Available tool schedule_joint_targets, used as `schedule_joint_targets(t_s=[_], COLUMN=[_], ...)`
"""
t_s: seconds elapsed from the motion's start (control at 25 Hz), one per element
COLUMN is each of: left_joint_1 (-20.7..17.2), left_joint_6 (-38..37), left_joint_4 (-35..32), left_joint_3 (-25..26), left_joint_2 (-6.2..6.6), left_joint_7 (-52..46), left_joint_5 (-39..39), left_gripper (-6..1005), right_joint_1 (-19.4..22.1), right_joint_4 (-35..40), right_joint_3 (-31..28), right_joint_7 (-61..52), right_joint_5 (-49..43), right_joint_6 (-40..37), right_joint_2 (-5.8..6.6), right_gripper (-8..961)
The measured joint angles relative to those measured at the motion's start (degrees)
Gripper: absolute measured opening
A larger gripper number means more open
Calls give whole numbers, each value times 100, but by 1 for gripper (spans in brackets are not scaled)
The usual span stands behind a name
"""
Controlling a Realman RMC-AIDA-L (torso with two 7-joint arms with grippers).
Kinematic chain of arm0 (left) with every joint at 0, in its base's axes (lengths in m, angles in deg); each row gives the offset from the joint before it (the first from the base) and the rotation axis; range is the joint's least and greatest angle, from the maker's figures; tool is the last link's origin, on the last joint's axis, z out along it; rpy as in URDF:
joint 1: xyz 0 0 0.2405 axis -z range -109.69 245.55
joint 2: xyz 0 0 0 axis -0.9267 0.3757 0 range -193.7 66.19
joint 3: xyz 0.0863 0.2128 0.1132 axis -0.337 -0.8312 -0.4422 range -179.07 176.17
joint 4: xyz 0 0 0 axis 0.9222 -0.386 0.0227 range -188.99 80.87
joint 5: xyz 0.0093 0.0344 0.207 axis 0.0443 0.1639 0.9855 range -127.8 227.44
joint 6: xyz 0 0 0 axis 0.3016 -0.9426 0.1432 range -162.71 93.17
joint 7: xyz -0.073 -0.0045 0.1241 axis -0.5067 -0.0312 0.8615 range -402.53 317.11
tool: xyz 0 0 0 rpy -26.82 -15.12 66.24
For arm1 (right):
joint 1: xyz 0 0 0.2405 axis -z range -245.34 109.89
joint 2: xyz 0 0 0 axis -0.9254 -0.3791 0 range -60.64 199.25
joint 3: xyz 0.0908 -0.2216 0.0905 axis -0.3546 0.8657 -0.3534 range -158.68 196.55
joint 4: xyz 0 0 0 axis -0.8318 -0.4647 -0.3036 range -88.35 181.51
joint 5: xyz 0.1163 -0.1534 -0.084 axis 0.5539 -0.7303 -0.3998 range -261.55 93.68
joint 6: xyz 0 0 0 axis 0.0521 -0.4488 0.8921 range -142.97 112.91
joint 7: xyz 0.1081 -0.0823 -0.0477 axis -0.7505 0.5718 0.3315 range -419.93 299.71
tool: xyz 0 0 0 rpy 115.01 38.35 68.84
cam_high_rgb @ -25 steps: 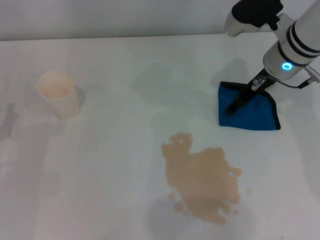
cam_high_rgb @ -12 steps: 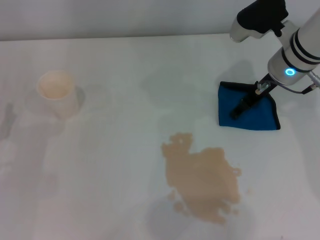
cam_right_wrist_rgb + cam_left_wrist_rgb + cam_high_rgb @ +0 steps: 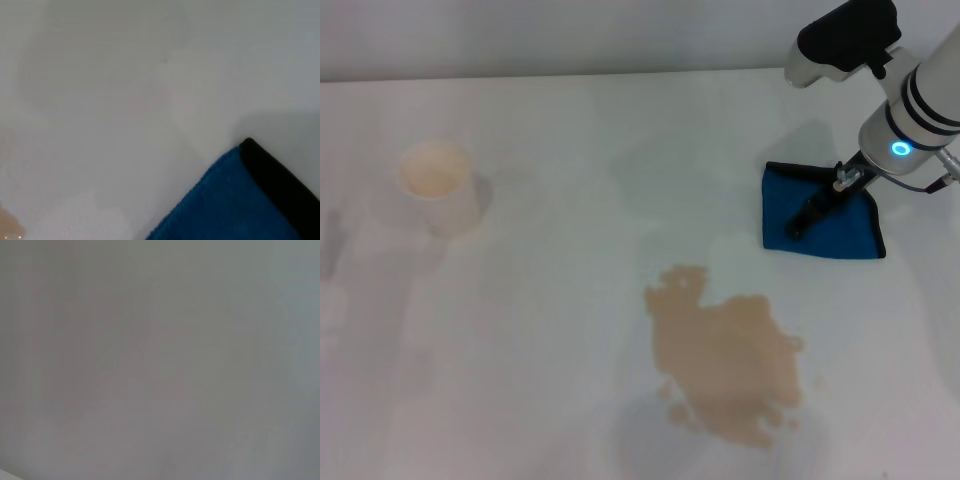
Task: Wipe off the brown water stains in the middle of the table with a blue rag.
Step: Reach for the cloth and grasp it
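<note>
The blue rag (image 3: 845, 232) with black trim lies flat on the white table (image 3: 550, 300) at the right rear. My right gripper (image 3: 805, 220) reaches down onto the rag's left half; I cannot tell how it holds it. The right wrist view shows one corner of the rag (image 3: 235, 205) on the bare table. The brown water stains (image 3: 720, 355) spread as a tan blotch with small droplets in the near middle, apart from the rag. My left gripper is out of view; the left wrist view shows only a blank grey surface.
A white paper cup (image 3: 438, 185) stands at the left of the table. The table's far edge runs along the back, just behind the right arm.
My right arm has shifted a little to the right, and the blue rag has slid slightly right with it. The stain and cup have not moved.
</note>
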Motion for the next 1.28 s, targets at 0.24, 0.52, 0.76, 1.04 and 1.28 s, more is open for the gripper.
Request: schedule_joint_targets(t_s=[0.24,0.52,0.76,1.04,1.28], left_joint_1=[-15,-25,-25,-26,-25], left_joint_6=[-1,9,31,43,44], left_joint_4=[-14,-18,-7,3,-14], left_joint_3=[0,0,0,0,-1], left_joint_2=[-1,-1,-1,-1,-1], left_joint_7=[-17,-25,-27,-27,-27], left_joint_5=[-1,4,14,17,17], left_gripper=[883,883,882,883,882], right_joint_1=[2,8,11,-16,-20], right_joint_4=[-5,8,48,62,72], right_joint_3=[11,-2,9,6,-13], right_joint_7=[-2,-114,-117,-119,-92], right_joint_5=[7,-3,-20,-33,-30], right_joint_6=[67,239,358,482,559], right_joint_2=[-6,6,11,23,24], right_gripper=[806,771,748,702,640])
